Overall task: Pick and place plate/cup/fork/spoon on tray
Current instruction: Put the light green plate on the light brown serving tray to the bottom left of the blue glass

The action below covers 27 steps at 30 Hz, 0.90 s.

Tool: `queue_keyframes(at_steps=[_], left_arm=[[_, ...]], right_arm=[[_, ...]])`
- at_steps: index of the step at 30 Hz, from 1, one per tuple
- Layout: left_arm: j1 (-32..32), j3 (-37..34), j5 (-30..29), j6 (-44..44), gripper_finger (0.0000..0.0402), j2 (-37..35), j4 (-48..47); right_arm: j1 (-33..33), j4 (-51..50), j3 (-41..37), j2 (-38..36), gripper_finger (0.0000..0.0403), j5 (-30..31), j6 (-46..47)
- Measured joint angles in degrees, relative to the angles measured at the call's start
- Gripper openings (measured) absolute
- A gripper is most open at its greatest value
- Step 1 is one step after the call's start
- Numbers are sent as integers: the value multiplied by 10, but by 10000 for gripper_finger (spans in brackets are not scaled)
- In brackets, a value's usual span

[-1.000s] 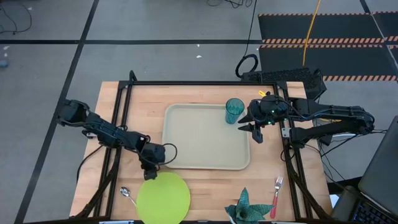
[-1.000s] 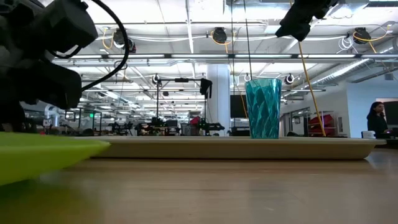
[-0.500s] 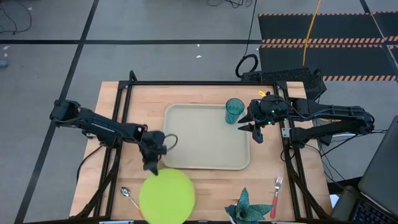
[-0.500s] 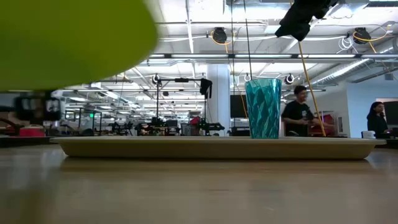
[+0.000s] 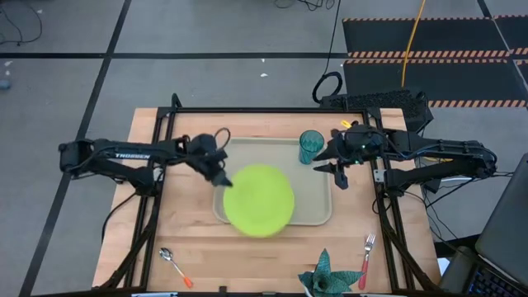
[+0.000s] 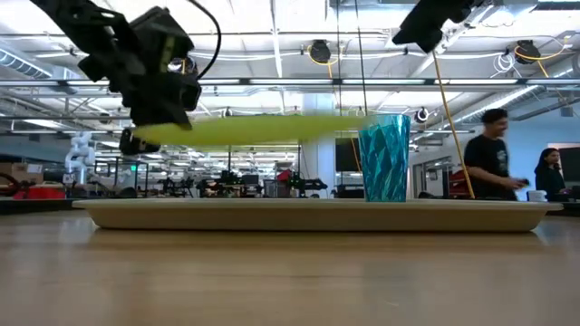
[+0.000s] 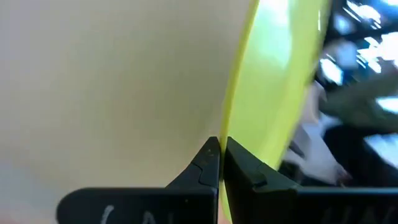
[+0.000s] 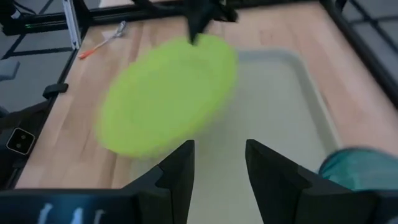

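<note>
The lime-green plate hangs level above the beige tray, over its near half, with my left gripper shut on it. In the low view the plate shows edge-on, well above the tray. The teal cup stands upright in the tray's far right corner. Just right of the cup, my right gripper hovers open with nothing between its fingers. The spoon lies on the table near the near left edge, the fork near the near right. My left gripper pinches the plate's rim between its two fingers, at the side of the plate toward the table's left. The fingers come from the table's left, slanting down. The plate is lifted clear of the tray and lies about level.
A spiky teal leafy object sits at the near edge, between the spoon and the fork. Black frame rails run along the table's left, far and right sides. People move in the room behind the table.
My left gripper has swung up and away from the table's near edge, toward the far right, over the tray. The plate, which lay on the table in front of the tray's near left corner, is now lifted clear and hangs over the tray.
</note>
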Motion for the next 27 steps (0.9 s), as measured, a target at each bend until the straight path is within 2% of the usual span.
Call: queue_keyframes(at_steps=[3,6,10,14,20,27], left_arm=[[39,20,-34,33,5,11,-41],[74,34,-37,71,5,27,-77],[99,38,-42,104,5,60,-73],[108,38,-41,124,5,95,-61],[107,38,-40,129,5,131,11],[117,38,-43,150,18,131,6]], right_arm=[[0,40,0,0,137,0,-33],[0,88,0,0,137,0,-60],[0,121,0,0,137,0,-76],[0,114,0,0,137,0,-76],[0,118,-11,0,137,0,-76],[0,121,-24,0,137,0,-74]])
